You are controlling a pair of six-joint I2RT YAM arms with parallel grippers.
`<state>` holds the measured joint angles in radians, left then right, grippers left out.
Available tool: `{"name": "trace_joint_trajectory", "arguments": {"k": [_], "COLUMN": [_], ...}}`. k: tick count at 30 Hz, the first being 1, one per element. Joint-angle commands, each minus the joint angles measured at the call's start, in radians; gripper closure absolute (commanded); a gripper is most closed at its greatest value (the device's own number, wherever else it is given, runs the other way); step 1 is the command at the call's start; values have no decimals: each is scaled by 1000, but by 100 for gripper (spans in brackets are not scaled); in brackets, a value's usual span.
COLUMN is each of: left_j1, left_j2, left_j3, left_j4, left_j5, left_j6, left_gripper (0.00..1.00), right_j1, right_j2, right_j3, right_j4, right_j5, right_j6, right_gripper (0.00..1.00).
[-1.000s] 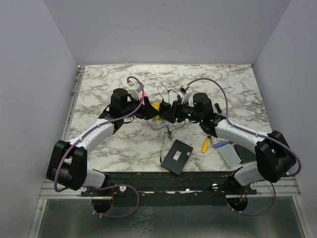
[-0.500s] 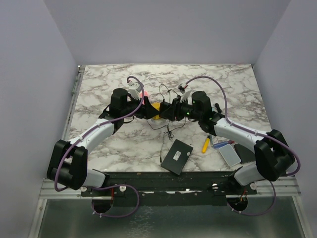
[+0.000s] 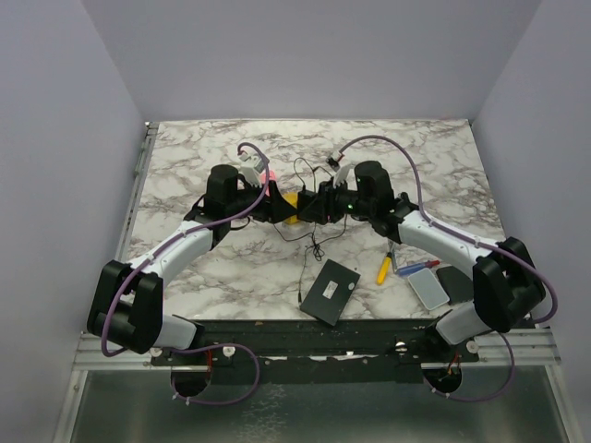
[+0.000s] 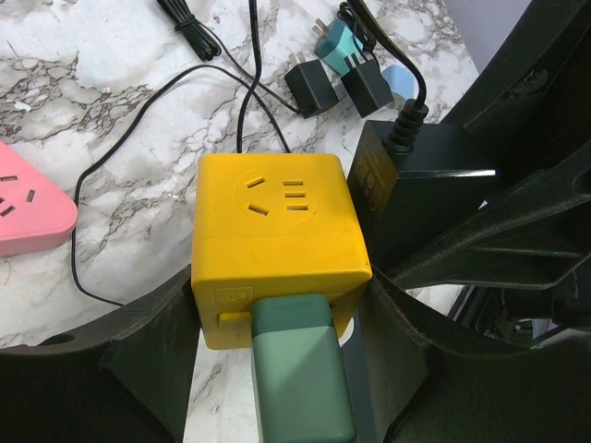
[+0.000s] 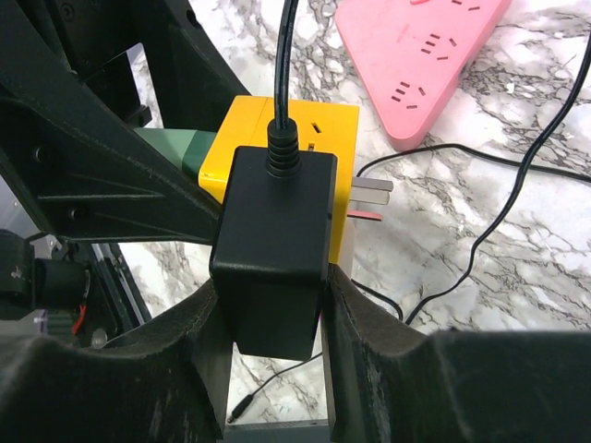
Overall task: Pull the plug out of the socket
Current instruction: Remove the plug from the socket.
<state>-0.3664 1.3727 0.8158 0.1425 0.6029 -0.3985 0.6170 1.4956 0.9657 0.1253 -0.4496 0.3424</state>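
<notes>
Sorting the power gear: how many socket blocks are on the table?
2: the yellow cube at the centre, and the pink strip lying right beside it. More may be hidden from view.

since a second ago my right gripper [image 5: 274,291] has slid left, closer to the yellow socket cube [image 4: 277,226], and its jaws have closed in on the black plug [image 5: 277,221]. the purple cable [image 3: 379,139] over that arm arches higher now.
</notes>
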Motion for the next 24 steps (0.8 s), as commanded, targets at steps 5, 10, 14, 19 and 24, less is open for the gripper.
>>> {"name": "trace_joint_trajectory", "arguments": {"k": [5, 10, 14, 19, 24], "left_j1": [0, 0, 0, -1, -1], "left_j2": [-37, -46, -51, -50, -43], "left_j3": [23, 25, 25, 23, 20], "left_j4": [26, 20, 18, 19, 19], "left_j5": [50, 51, 46, 39, 20], "left_j6": [48, 54, 56, 47, 35], "left_gripper": [100, 100, 100, 100, 100], "right_j1": [-7, -10, -12, -11, -7], "right_j2": [36, 37, 41, 55, 89], "right_j3": [68, 66, 75, 92, 109], "right_j4": [-83, -99, -107, -123, -163], "right_j5": [-261, -291, -329, -264, -154], "right_j6": [-28, -40, -45, -22, 37], "right_gripper": [100, 100, 100, 100, 100]}}
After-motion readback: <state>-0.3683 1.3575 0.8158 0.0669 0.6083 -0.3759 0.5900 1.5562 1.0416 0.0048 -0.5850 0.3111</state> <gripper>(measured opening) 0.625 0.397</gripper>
